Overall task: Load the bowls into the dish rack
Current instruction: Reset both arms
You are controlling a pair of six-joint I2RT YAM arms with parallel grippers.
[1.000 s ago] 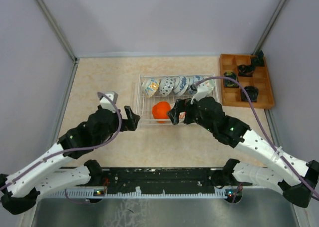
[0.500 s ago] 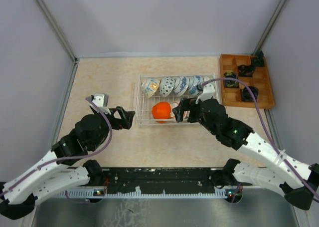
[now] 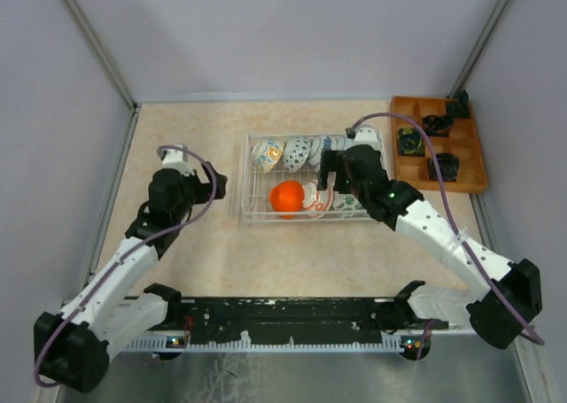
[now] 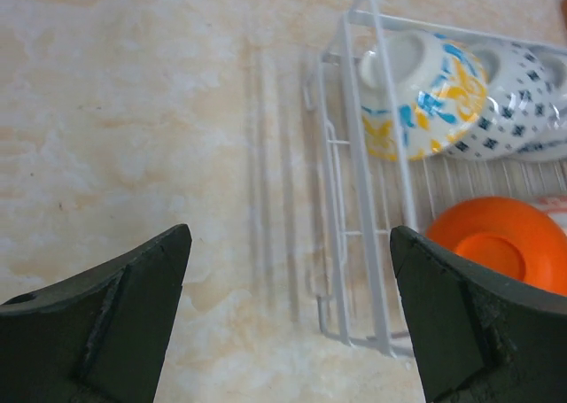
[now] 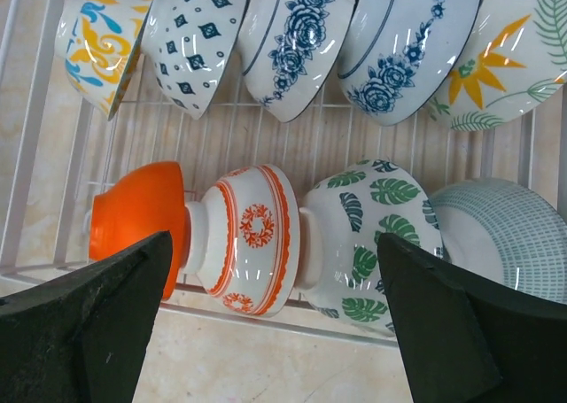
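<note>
The dish rack [image 3: 245, 180] sits mid-table, with bowls standing on edge in two rows. The right wrist view shows the back row, from a yellow-and-blue bowl [image 5: 97, 35] to a leaf-patterned one [image 5: 523, 49]. In front stand the orange bowl [image 5: 133, 217], an orange-patterned white bowl [image 5: 248, 239], a green-leaf bowl [image 5: 372, 239] and a teal-lined bowl [image 5: 505, 235]. My right gripper [image 5: 275, 244] hangs open above the front row, holding nothing [image 3: 326, 174]. My left gripper [image 3: 216, 184] is open and empty over bare table left of the rack [image 4: 341, 155], with the orange bowl [image 4: 500, 244] off to its right.
An orange wooden compartment tray [image 3: 477, 155] with black items [image 3: 443, 166] stands at the back right, close to the right arm's elbow side. Grey walls close in the table on the left, back and right. The arm bases sit along the near edge.
The left arm has swung back and to the left, away from the rack. The right gripper has moved farther over the rack toward the back. Both stay open.
</note>
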